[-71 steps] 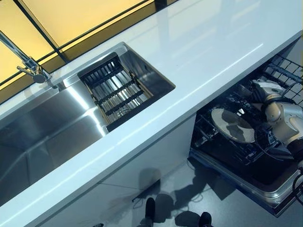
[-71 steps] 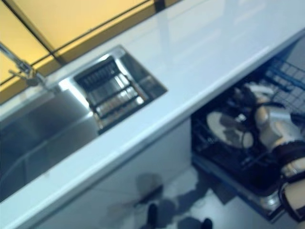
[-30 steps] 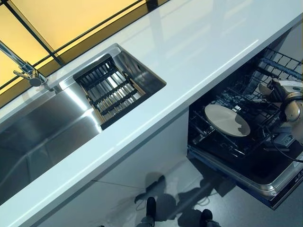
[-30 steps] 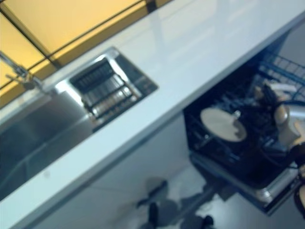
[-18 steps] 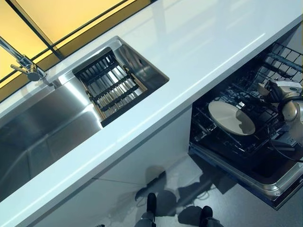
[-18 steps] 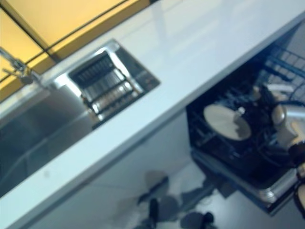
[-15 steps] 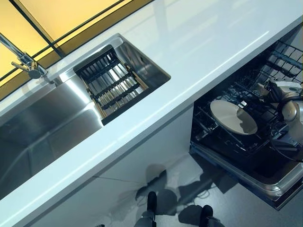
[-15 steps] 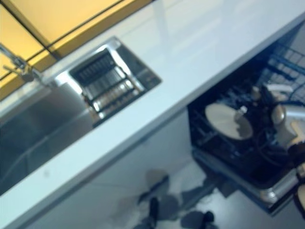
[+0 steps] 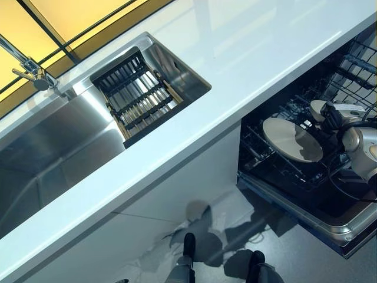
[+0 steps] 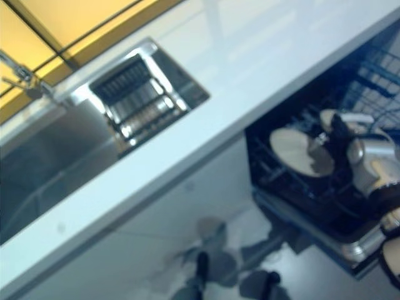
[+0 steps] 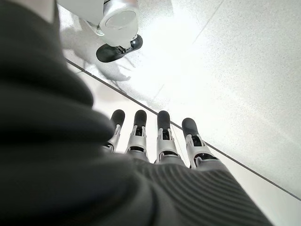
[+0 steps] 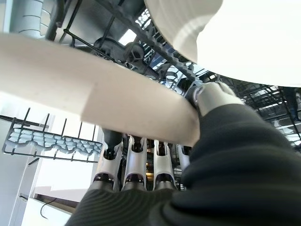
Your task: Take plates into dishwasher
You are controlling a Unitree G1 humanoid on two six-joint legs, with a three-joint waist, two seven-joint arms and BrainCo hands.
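Note:
A cream plate (image 9: pixel 293 140) leans tilted in the dishwasher's lower rack (image 9: pixel 277 171). My right hand (image 9: pixel 330 117) is at the plate's right rim. In the right wrist view a second white dish runs between the thumb (image 12: pixel 209 96) on top and the straight fingers (image 12: pixel 136 157) beneath, so the hand pinches it. The plate in the rack shows close above (image 12: pixel 235 37). My left hand (image 11: pixel 164 139) hangs over the floor, fingers straight and holding nothing.
A white countertop (image 9: pixel 247 53) runs over the open dishwasher. A steel sink (image 9: pixel 53 153) on the left holds a dark slatted rack (image 9: pixel 138 100), with a tap (image 9: pixel 29 69) behind. An upper wire basket (image 9: pixel 356 73) is at the far right, and the lowered door (image 9: pixel 330 221) juts out.
The right hand, drawn back right of the plate a second ago, has moved left again and still holds a second dish. The plate stays in the rack. The camera has shifted slightly.

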